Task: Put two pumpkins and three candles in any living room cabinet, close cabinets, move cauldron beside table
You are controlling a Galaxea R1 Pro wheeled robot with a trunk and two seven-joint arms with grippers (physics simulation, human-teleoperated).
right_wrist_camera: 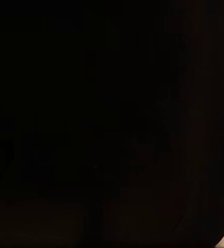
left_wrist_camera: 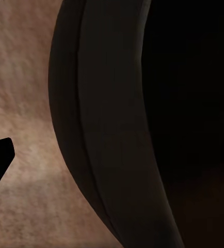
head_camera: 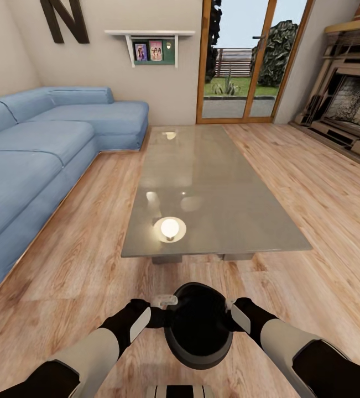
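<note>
A living room with a light plank floor point(head_camera: 80, 260): a blue corner sofa point(head_camera: 41, 149) runs along one side, a glass door point(head_camera: 251, 61) opens onto a garden, and a beige fireplace point(head_camera: 348, 110) stands at the far right, cut off by the frame edge. On the wall a large dark letter "N" point(head_camera: 63, 19) is cut off at the top; beside it a small shelf point(head_camera: 152, 47) holds 2 pictures too small to read.

The left gripper point(head_camera: 158, 309) and right gripper point(head_camera: 230, 310) are over opposite sides of the black cauldron point(head_camera: 199, 326), which sits between them, its dark mouth facing up. A left fingertip shows over the floor, clear of the pot, but I cannot tell how far either gripper is closed. Just ahead of both grippers stands the glass-topped table point(head_camera: 218, 193), a lamp's reflection glowing on it.

The left wrist view shows the cauldron's curved rim point(left_wrist_camera: 101, 134) over the floor point(left_wrist_camera: 24, 103); the right wrist view is almost wholly black, nothing distinguishable.
</note>
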